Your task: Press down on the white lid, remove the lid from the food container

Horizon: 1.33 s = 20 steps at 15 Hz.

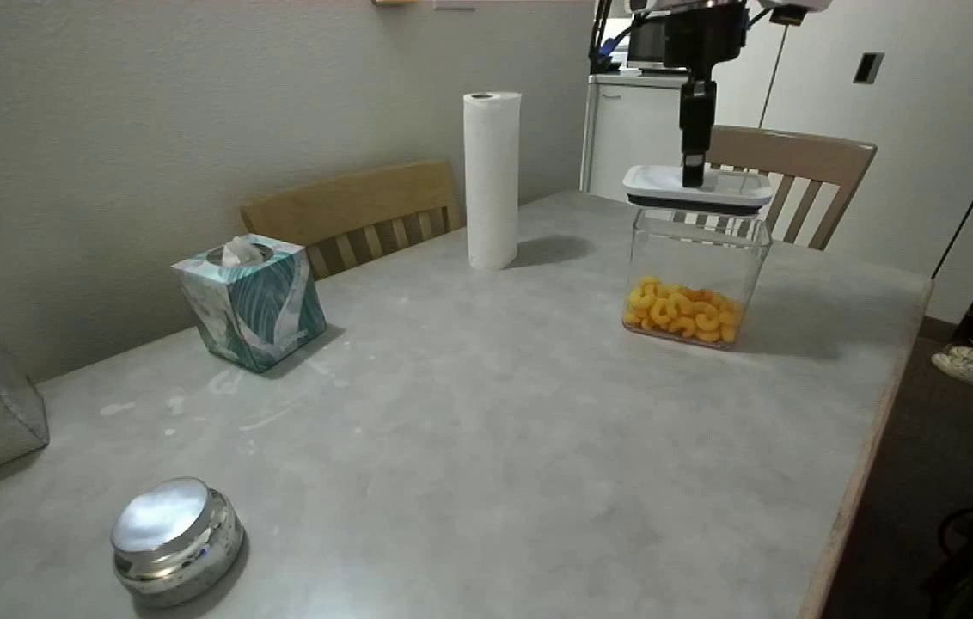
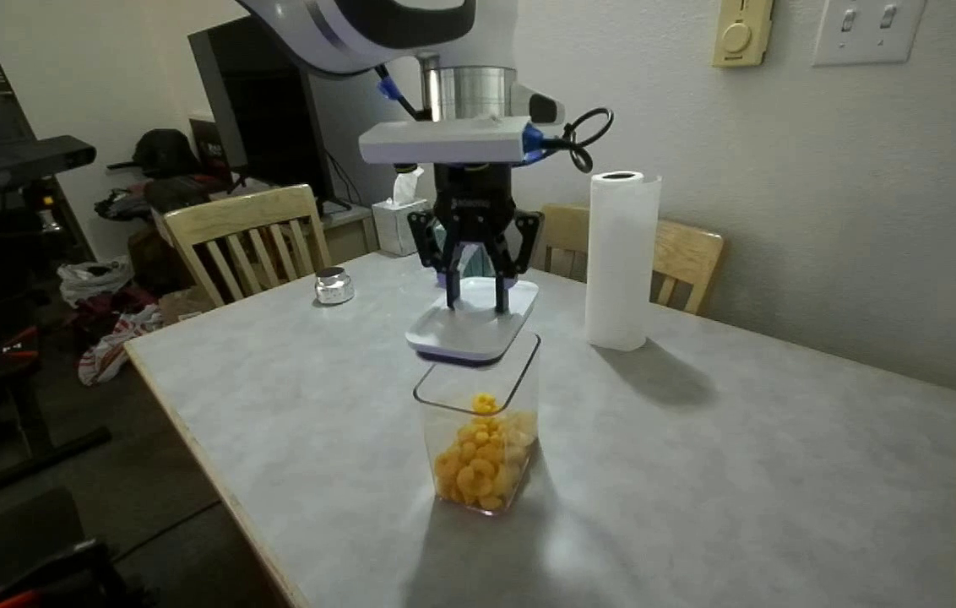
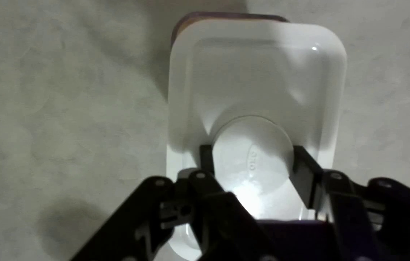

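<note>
**Lid's off the box, held by its button: go up first, then sideways**

In an exterior view: white lid (image 1: pixel 663 184) hangs just above the food container (image 1: pixel 693 262), near level; container upright on the table (image 1: pixel 469 413). Gap looks thin. I'd go straight up until the dark seal (image 1: pixel 695 205) is well past the rim, else it may snag and drag the box.

In an exterior view: gripper (image 2: pixel 478 306) points down over the lid. Paper towel roll (image 2: pixel 621 262) stands near; route away from it.

Wrist view: fingers pinch the round button (image 3: pixel 252 152) from both sides. Small smooth grip, lid could pivot; squeeze firmly, move slow, set down flat.
</note>
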Tool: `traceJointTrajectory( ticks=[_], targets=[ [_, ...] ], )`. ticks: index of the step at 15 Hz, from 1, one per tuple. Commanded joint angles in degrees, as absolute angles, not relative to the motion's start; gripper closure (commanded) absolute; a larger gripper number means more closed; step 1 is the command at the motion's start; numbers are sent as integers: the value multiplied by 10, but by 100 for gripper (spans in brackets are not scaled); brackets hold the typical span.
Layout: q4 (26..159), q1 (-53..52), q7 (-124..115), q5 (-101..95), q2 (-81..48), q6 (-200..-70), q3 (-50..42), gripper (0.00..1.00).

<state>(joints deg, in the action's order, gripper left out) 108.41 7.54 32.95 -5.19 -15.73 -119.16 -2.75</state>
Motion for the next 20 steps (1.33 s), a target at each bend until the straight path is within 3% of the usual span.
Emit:
traceJointTrajectory(
  ticks=[1,8,20],
  targets=[
    [1055,65,305,-48,-152,-1150,-17,71],
    [988,55,325,47,-222,-1140,27,71],
    [810,28,207,-15,-439,-1139,24,71]
  ],
)
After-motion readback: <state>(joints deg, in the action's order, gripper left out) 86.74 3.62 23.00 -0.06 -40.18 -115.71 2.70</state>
